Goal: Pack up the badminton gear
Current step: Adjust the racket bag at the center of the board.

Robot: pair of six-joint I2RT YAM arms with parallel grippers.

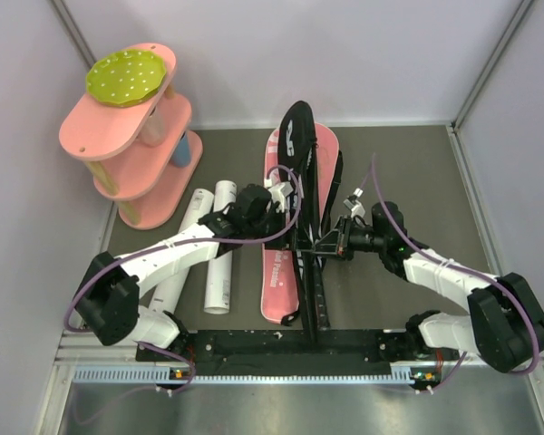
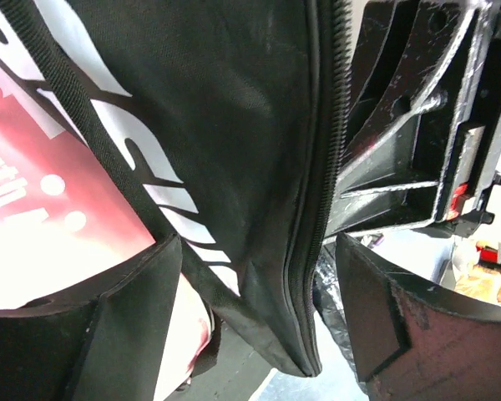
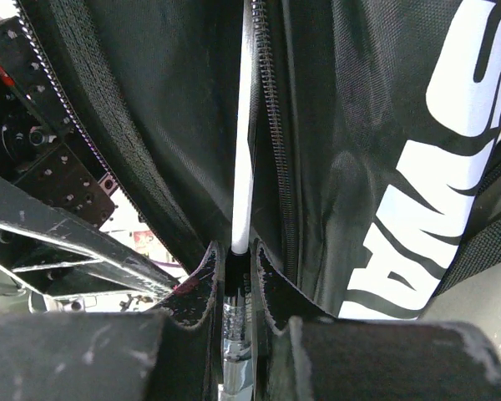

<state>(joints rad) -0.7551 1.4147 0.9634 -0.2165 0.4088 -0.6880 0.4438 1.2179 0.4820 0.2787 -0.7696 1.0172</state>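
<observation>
The racket-shaped bag lies mid-table, pink side [image 1: 276,272] up, with its black flap [image 1: 297,127] raised on edge. My left gripper [image 1: 286,188] is open at the flap; in the left wrist view the zippered black edge [image 2: 305,251] hangs between its spread fingers [image 2: 250,326], not pinched. My right gripper [image 1: 332,243] is shut [image 3: 238,276] on a racket, where the thin white shaft [image 3: 244,150] meets the handle, and the shaft runs up into the bag's opening. Two long white tubes [image 1: 219,249] lie left of the bag. No shuttlecocks show.
A pink tiered shelf [image 1: 131,145] with a green dotted disc [image 1: 127,77] stands at the back left. Walls enclose the table on the left, back and right. The black mounting rail [image 1: 290,343] runs along the near edge.
</observation>
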